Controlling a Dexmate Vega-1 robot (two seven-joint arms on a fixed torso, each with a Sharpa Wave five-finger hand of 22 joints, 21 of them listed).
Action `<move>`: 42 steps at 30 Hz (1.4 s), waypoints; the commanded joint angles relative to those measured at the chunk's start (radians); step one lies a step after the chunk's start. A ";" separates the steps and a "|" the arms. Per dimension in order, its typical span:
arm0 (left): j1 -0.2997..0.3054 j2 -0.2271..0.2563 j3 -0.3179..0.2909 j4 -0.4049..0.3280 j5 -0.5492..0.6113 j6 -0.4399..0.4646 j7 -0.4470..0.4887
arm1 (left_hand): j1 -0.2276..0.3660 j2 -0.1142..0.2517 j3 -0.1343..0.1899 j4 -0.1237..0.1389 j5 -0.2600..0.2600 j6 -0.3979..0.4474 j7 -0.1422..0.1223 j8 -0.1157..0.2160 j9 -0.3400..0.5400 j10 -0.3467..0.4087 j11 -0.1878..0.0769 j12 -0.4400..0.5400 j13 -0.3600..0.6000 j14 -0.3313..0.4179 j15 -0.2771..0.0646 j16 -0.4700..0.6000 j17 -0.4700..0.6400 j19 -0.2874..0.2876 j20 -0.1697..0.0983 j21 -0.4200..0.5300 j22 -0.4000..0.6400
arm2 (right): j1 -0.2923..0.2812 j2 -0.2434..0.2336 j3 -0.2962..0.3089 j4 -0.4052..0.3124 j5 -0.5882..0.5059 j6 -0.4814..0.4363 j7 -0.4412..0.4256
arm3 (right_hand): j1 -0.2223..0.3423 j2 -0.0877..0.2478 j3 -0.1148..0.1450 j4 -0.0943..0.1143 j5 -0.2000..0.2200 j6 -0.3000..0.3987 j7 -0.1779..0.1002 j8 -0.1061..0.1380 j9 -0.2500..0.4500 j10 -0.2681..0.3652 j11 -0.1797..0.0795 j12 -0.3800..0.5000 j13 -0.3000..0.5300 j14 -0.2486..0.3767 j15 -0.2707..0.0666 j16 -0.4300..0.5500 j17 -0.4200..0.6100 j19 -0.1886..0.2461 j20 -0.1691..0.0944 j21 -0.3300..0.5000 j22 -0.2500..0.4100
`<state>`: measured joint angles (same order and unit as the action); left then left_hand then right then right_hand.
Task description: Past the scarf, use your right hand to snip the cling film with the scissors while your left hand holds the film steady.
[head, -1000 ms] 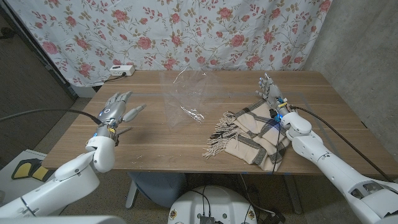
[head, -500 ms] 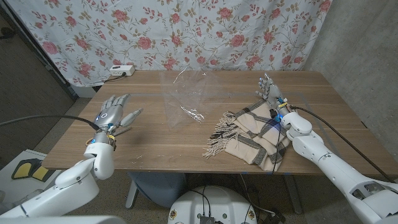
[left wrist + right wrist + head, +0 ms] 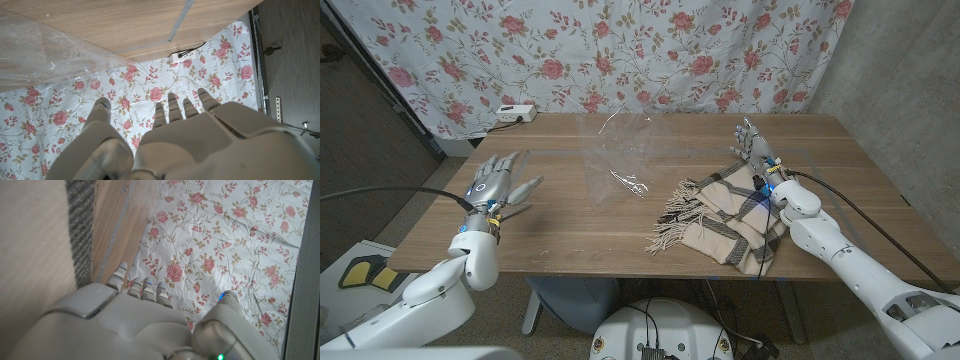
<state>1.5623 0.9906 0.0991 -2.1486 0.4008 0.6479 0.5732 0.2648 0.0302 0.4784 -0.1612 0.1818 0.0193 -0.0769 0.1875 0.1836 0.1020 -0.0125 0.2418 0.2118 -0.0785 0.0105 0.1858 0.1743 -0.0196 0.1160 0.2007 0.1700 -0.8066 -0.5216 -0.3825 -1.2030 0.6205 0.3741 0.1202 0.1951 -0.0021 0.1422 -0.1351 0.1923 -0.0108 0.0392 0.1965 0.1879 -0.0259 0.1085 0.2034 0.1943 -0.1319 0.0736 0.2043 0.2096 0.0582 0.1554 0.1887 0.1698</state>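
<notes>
A clear sheet of cling film [image 3: 620,150] lies crumpled on the table's middle, toward the far side; it is also close by in the left wrist view [image 3: 45,55]. A beige plaid scarf [image 3: 725,225] with fringes is bunched on the table's right half. My left hand [image 3: 495,185] hovers over the table's left part, fingers spread, holding nothing, well left of the film. My right hand [image 3: 752,145] stands upright at the scarf's far edge, fingers apart and empty. Both hands' palms fill the lower part of the wrist views, the left hand [image 3: 170,135] and the right hand [image 3: 135,315].
The wooden table [image 3: 560,240] has bare room between the left hand and the film. A white power strip [image 3: 515,114] sits at the back left edge. A floral curtain [image 3: 620,50] hangs behind the table.
My left hand has drifted a little to the left and nearer the table's front edge. The right hand, film and scarf have stayed put.
</notes>
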 commanded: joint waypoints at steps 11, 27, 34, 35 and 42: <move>0.008 -0.005 -0.020 0.040 -0.019 -0.018 -0.024 | 0.006 -0.006 -0.003 0.003 -0.003 0.011 -0.003 0.005 0.005 0.004 0.006 0.001 0.003 -0.002 0.002 0.000 0.003 0.003 0.001 -0.003 0.004 | -0.005 -0.006 0.000 -0.016 -0.001 -0.008 -0.004 | 0.014 0.000 0.003 0.003 -0.002 0.012 -0.012 0.007 0.005 0.012 -0.003 0.005 0.004 -0.001 -0.001 0.004 0.000 -0.006 0.005 0.002 0.002; 0.001 -0.009 -0.009 0.056 -0.010 0.007 -0.009 | 0.014 -0.006 -0.002 0.003 -0.002 0.024 0.008 0.011 0.005 0.008 0.009 0.003 0.004 -0.010 -0.011 -0.003 0.003 0.010 -0.040 -0.004 0.004 | 0.006 -0.006 -0.005 -0.010 0.014 -0.007 0.040 | 0.016 0.001 0.003 0.003 -0.002 0.012 -0.005 0.005 0.005 0.033 -0.003 0.011 0.004 0.016 -0.009 0.011 -0.001 0.004 0.006 0.005 0.002; 0.003 -0.009 -0.012 0.059 -0.013 0.021 -0.008 | 0.015 -0.009 -0.004 0.003 -0.002 0.026 0.009 0.011 0.005 0.009 0.012 0.003 0.004 -0.008 -0.008 -0.002 0.003 0.011 -0.040 -0.004 0.004 | 0.010 -0.009 0.001 -0.007 0.038 -0.011 0.074 | 0.017 0.001 0.003 0.002 -0.002 0.013 -0.004 0.005 0.005 0.033 -0.003 0.011 0.004 0.018 -0.007 0.011 -0.001 0.005 0.005 0.005 0.002; 0.001 -0.012 -0.011 0.058 -0.013 0.027 -0.007 | 0.015 -0.010 -0.004 0.003 -0.002 0.026 0.008 0.011 0.005 0.009 0.012 0.003 0.004 -0.008 -0.008 -0.002 0.003 0.011 -0.039 -0.004 0.004 | 0.010 -0.012 0.002 -0.010 0.037 -0.013 0.072 | 0.017 0.001 0.003 0.002 -0.002 0.013 -0.004 0.005 0.005 0.034 -0.005 0.011 0.004 0.018 -0.008 0.011 -0.001 0.005 0.006 0.005 0.002; -0.012 -0.007 0.007 0.065 -0.007 0.045 -0.003 | 0.015 -0.013 -0.006 0.003 -0.003 0.027 0.007 0.011 0.005 0.013 0.011 0.004 0.004 -0.006 -0.004 -0.001 0.003 0.007 -0.035 -0.007 0.004 | 0.010 -0.012 0.009 -0.006 0.057 -0.022 0.087 | 0.018 0.001 0.003 0.002 -0.002 0.013 -0.004 0.005 0.005 0.045 -0.005 0.014 0.004 0.020 -0.008 0.011 -0.001 0.007 0.006 0.005 0.002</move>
<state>1.5632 0.9810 0.0890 -2.0923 0.3865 0.6654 0.5628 0.2740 0.0210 0.4742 -0.1569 0.1818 0.0393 -0.0643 0.1932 0.1836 0.1090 -0.0053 0.2418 0.2115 -0.0859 0.0034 0.1858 0.1743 -0.0072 0.0783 0.1977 0.1700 -0.8004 -0.5306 -0.3829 -1.2140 0.6518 0.3634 0.1779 0.2030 -0.0022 0.1422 -0.1351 0.1923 0.0018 0.0267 0.1965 0.1879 0.0085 0.0994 0.2112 0.1944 -0.1171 0.0662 0.2122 0.2097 0.0619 0.1591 0.1887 0.1698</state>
